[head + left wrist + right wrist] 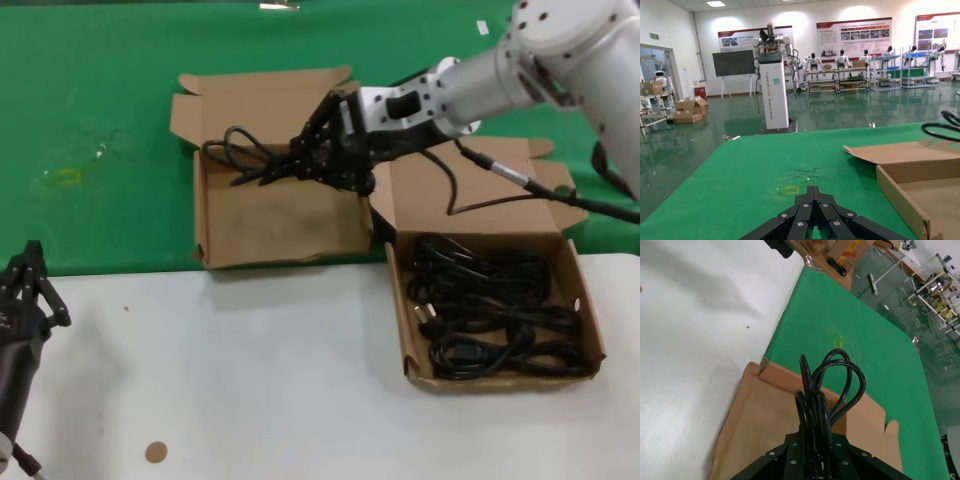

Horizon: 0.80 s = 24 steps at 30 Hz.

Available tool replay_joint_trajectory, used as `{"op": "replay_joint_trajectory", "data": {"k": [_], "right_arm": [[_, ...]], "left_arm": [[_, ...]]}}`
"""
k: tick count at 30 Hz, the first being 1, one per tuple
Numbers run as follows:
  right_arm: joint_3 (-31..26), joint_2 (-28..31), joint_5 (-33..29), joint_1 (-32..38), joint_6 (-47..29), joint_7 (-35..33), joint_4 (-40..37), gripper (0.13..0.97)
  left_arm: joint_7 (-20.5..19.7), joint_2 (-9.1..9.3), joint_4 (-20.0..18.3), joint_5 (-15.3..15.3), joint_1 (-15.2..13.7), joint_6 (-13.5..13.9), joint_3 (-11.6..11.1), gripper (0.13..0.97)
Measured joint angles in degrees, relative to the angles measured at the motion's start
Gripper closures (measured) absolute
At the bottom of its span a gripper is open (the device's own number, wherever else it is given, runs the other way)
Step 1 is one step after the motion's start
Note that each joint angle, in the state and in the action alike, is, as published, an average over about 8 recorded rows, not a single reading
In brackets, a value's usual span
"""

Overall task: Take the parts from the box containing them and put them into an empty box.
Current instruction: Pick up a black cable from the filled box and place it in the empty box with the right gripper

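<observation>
Over the smaller, squarer brown cardboard box (285, 215), which lies open with bare floor on the green cloth (100, 120), the right gripper (310, 155) reaches in from the robot's right on its silver arm, its black fingers clamped together on a looped bundle of thin black power cord (240, 158). The loops of that cord stick out past the fingertips toward the robot's left, above the far left part of the box; the right wrist view shows the same bundle (827, 390) rising from between the fingers with the box (760, 420) beneath it. To the robot's right, the wider low-walled brown cardboard box (410, 340) rests mostly on the white table (250, 380), its lid flap folded back onto the green cloth, and it holds a heap of further black cords (495, 315). The left gripper (25, 290) sits low at the table's near left corner, well apart from both boxes; its fingers are together.
</observation>
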Motion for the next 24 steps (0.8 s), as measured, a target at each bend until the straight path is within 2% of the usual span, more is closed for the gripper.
{"op": "replay_joint_trajectory", "data": {"k": [10,24], "right_arm": [[1.0,-4.3,0.4,2.7,2.9,-6.0,-10.4,0.884],[1.7,-6.0,-0.1,4.2,4.3,-8.9,-15.6,0.846]], "left_arm": [[0.0,0.0,0.0,0.0,0.0,0.0,0.0,0.953],[0.0,0.0,0.0,0.0,0.0,0.0,0.0,0.953]]}}
